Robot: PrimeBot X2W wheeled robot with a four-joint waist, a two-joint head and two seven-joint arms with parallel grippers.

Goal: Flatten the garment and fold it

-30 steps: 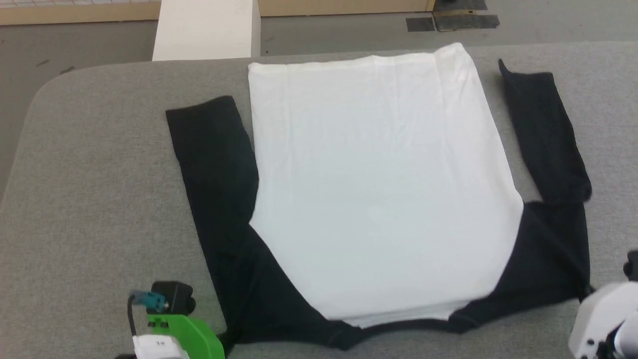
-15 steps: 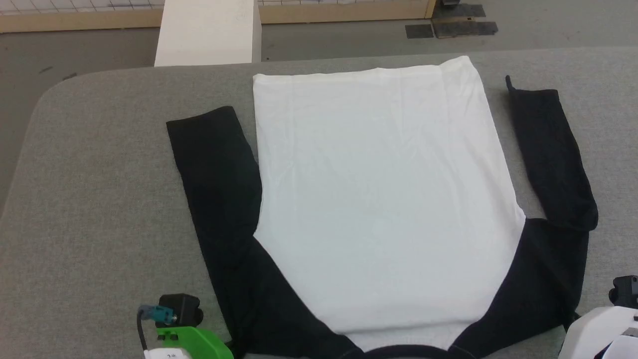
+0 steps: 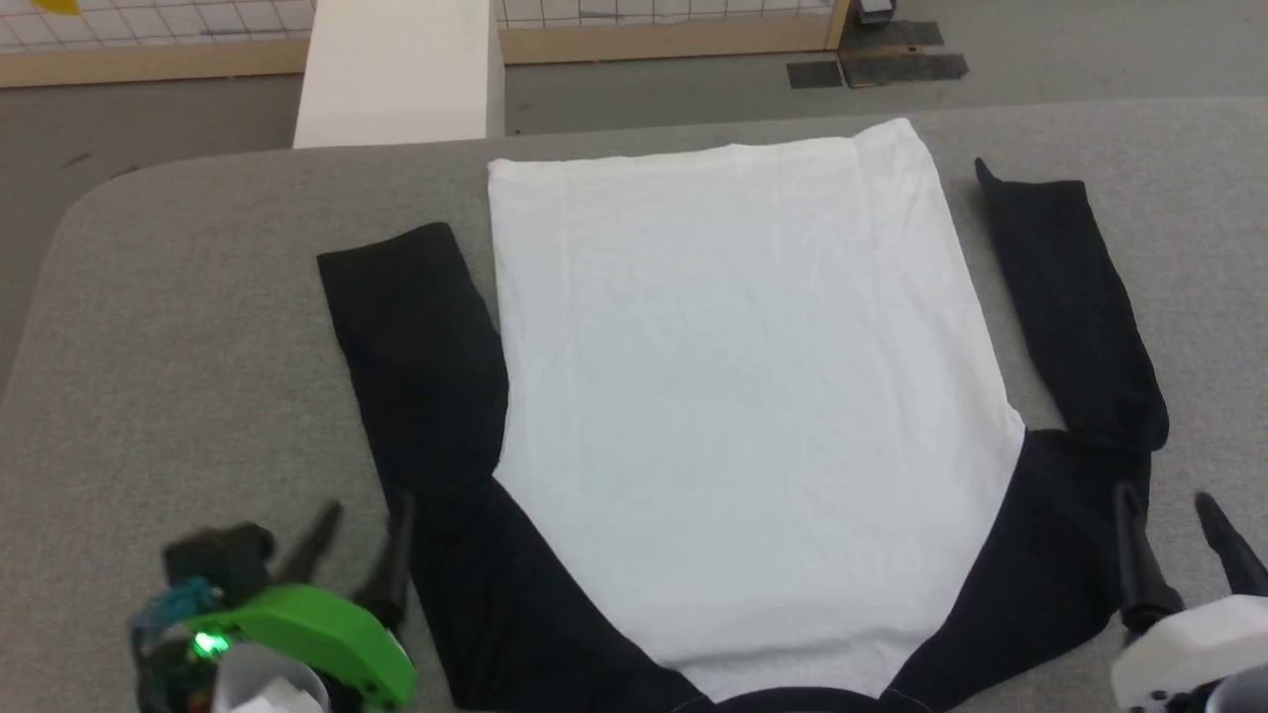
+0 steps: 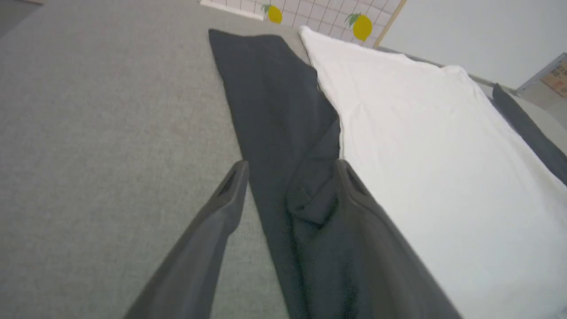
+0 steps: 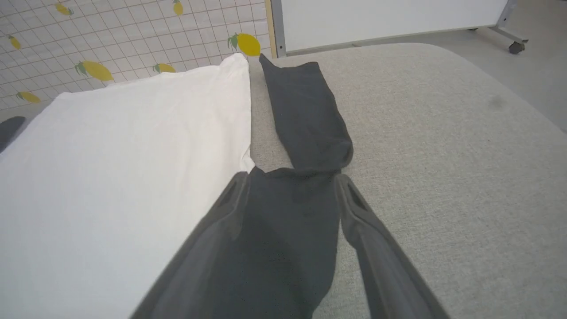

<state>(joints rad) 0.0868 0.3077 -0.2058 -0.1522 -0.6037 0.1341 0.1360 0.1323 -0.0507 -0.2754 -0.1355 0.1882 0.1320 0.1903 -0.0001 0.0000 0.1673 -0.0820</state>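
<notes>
The garment lies flat on the grey table, white body toward the far edge, black shoulders near me, black sleeves running along both sides. My left gripper stands open at the lower left, one finger over grey cloth, the other at the edge of the left black sleeve. My right gripper is open at the lower right, straddling the edge of the right black shoulder, below the folded right sleeve. Nothing is pinched between either pair of fingers.
The table's rounded left corner and its far edge border grey floor. A white box-like block stands beyond the far edge. A tiled wall with lemon prints is behind.
Both grippers have opened and moved up into view beside the shoulders. The head camera has shifted slightly. The garment lies as before.
</notes>
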